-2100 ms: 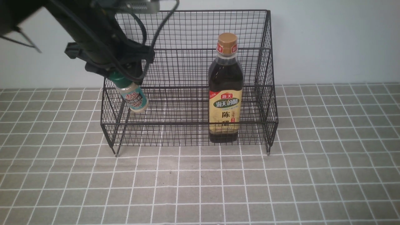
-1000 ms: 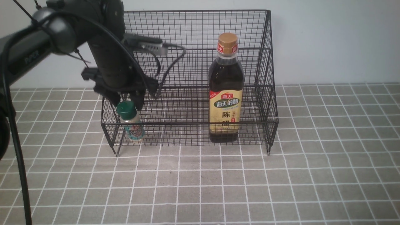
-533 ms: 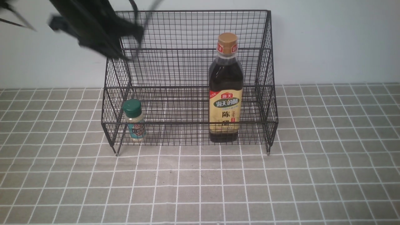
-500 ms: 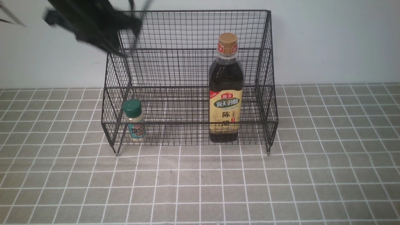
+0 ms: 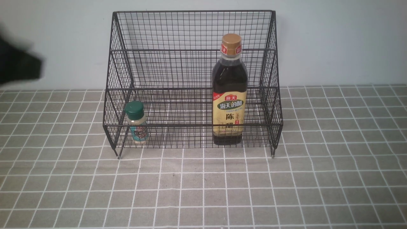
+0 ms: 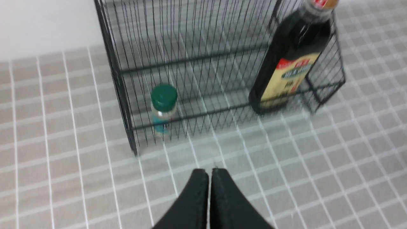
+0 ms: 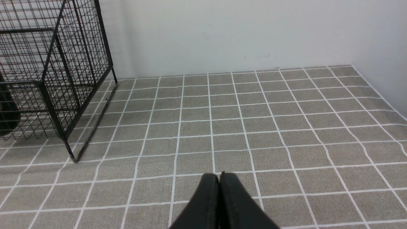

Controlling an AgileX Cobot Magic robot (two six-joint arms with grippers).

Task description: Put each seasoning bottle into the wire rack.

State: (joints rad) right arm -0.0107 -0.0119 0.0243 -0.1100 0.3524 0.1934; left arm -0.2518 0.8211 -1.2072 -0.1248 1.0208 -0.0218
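Note:
The black wire rack (image 5: 190,125) stands at the back of the table against the wall. The tall dark bottle (image 5: 229,92) with gold cap and yellow label stands upright in its lower tier at the right. The small shaker jar (image 5: 136,122) with green cap stands upright in the lower tier at the left. Both also show in the left wrist view, the jar (image 6: 163,106) and the bottle (image 6: 291,66). My left gripper (image 6: 209,171) is shut and empty, out in front of the rack. My right gripper (image 7: 219,175) is shut and empty, to the right of the rack (image 7: 60,76).
A grey cloth with a white grid (image 5: 203,190) covers the table. A pale wall (image 5: 334,41) rises behind the rack. A blurred dark part of my left arm (image 5: 17,65) shows at the left edge. A side wall (image 7: 381,47) bounds the table's right.
My left gripper lowered the shaker jar into the rack's lower tier, let go of it, then rose and pulled away to the left, out of the rack. The jar stays upright.

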